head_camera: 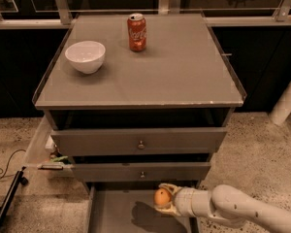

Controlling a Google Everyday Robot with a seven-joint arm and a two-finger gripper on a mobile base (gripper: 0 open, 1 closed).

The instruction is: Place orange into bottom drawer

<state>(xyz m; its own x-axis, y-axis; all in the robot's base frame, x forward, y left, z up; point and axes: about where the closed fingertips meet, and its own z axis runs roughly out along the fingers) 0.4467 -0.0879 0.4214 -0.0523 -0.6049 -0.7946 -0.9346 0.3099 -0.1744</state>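
The orange [161, 197] is small, round and bright orange. My gripper [164, 199] is shut on it, reaching in from the lower right on a pale arm. It holds the orange just above the bottom drawer [114, 212], which is pulled out, a flat grey tray under the two upper drawers. The orange hangs over the right half of the tray, and its shadow falls on the tray floor to the left of the gripper.
A grey cabinet top [184, 76] carries a white bowl [85, 56] and a red soda can [137, 32]. Two upper drawers with small knobs [141, 144] stand slightly open. Cables and clutter [53, 161] lie on the floor at the left.
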